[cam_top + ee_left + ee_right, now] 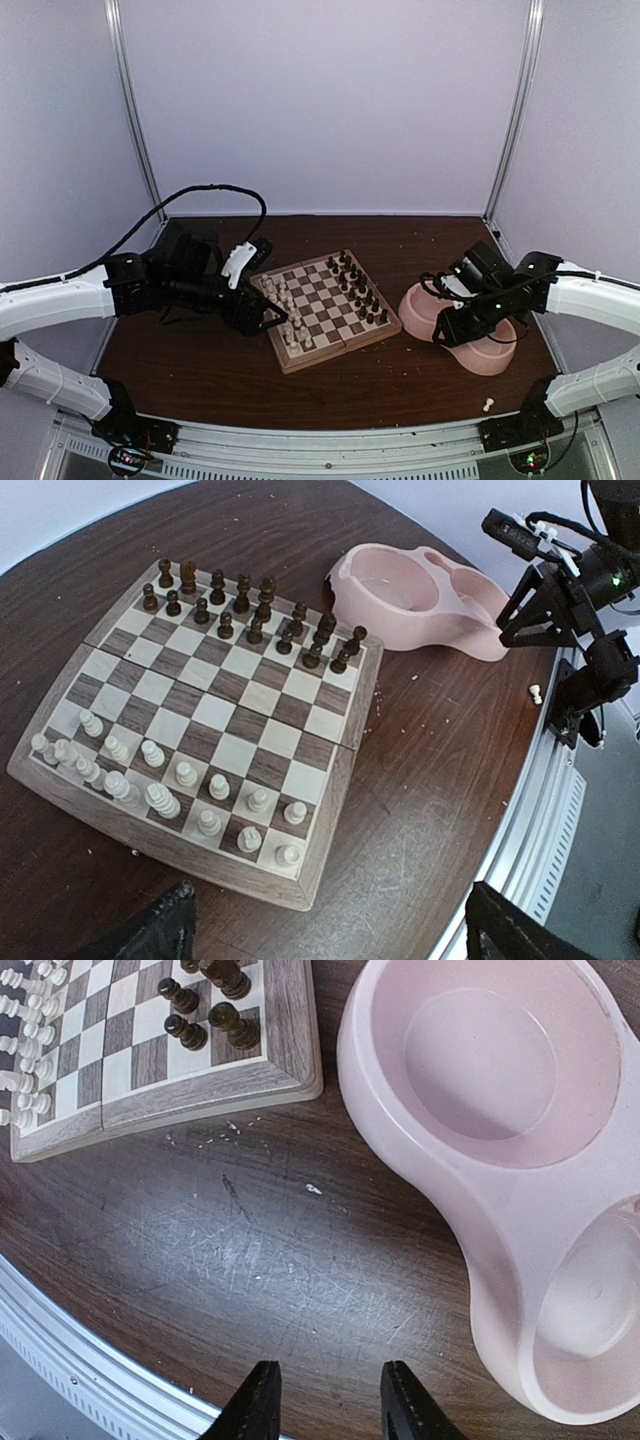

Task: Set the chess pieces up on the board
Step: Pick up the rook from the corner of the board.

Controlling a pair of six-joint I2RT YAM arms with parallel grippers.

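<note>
Here, chess pieces (160, 800) just beside the left hand (332, 900).

A dark brown wooden table (200, 370) fills the middle. Its top has many thin scratches and a few tiny pale specks (313, 1189). Plain pale purple walls (320, 100) stand behind it and on both sides. A thin silver post (135, 110) runs up each back corner. A grey metal rail (330, 447) goes along the near edge. The light is soft and even.
</note>
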